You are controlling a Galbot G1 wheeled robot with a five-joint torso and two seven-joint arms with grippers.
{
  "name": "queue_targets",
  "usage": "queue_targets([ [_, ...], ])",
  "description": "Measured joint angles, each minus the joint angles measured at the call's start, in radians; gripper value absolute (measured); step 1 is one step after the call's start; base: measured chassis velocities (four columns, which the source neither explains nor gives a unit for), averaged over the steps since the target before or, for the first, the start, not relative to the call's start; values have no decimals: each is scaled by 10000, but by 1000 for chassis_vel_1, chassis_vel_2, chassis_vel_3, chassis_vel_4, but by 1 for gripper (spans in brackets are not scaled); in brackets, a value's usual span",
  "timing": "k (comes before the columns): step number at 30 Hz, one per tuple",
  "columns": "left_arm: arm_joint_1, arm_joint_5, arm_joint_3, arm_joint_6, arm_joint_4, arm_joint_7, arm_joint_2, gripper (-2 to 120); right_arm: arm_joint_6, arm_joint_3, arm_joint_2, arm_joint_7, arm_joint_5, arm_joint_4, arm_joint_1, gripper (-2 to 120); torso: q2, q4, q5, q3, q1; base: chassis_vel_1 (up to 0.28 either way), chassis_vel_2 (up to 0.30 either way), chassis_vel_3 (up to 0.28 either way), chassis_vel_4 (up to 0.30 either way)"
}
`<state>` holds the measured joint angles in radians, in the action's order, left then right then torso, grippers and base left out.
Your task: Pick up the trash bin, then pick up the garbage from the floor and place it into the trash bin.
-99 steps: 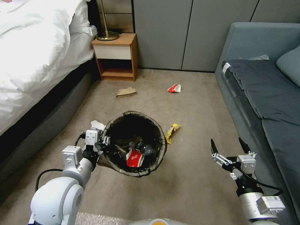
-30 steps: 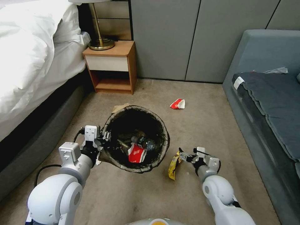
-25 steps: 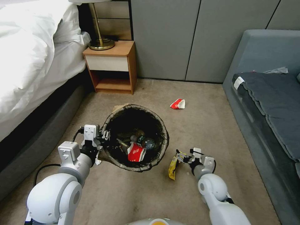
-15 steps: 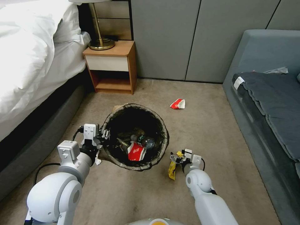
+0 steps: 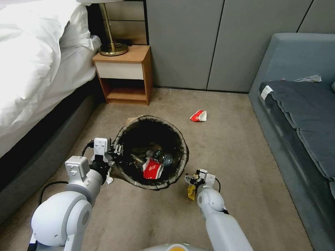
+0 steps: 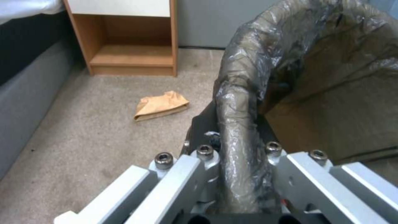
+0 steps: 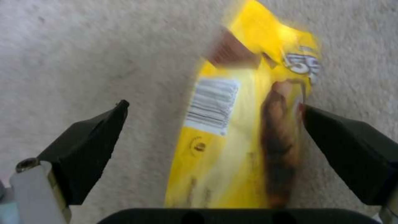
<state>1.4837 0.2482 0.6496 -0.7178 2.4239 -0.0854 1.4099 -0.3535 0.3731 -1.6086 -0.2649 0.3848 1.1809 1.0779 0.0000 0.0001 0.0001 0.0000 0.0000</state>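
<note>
While the left gripper (image 5: 117, 152) stays clamped on the liner-wrapped rim of the trash bin (image 5: 152, 153), held off the floor at centre frame, the right gripper (image 5: 192, 179) has swung in from the lower right and dropped over the yellow snack bag (image 5: 191, 190). Wrist view: fingers (image 7: 85, 149) spread wide, bag lying between them on the carpet, one finger just touching its edge. Not yet gripped. Judgement: closing comes next. Bin already holds a red wrapper (image 5: 150, 169) and bottle (image 5: 162, 158). Left on floor: red-and-white wrapper (image 5: 198, 116), upper centre; brown paper (image 6: 161, 105) by the nightstand (image 5: 126, 74).
</note>
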Motion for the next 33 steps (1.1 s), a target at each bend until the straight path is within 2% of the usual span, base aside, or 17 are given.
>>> queue_targets([
  [11, -16, 10, 0, 1, -46, -26, 8, 3, 436, 256, -39, -62, -579, -992, -314, 100, 2, 4, -1, -3, -1, 0, 0, 0, 0],
  [18, -52, 0, -18, 2, -72, -34, 34, 3, 560, 319, -39, -65, -803, -1208, -385, 99, 3, 4, -1, -3, -2, 0, 0, 0, 0],
  [25, -68, -13, -38, 2, -97, -37, 37, 3, 527, 326, -13, -77, -811, -982, -240, 85, 2, -1, -6, -2, -1, 0, 0, 0, 0],
  [28, -66, -31, -50, 2, -120, -44, 29, 3, 442, 295, 24, -100, -847, -517, 58, 70, 1, -6, -4, 1, -1, 0, 0, 0, 0],
  [30, -66, -33, -59, 2, -123, -49, 29, 3, 430, 275, 24, -105, -901, -405, 142, 67, 0, -8, -3, 1, 0, 0, 0, 0, 0],
  [33, -67, -46, -81, 2, -150, -63, 29, 3, 366, 231, 22, -115, -954, -79, 358, 53, 0, -8, -2, 2, 0, 0, 0, 0, 0],
])
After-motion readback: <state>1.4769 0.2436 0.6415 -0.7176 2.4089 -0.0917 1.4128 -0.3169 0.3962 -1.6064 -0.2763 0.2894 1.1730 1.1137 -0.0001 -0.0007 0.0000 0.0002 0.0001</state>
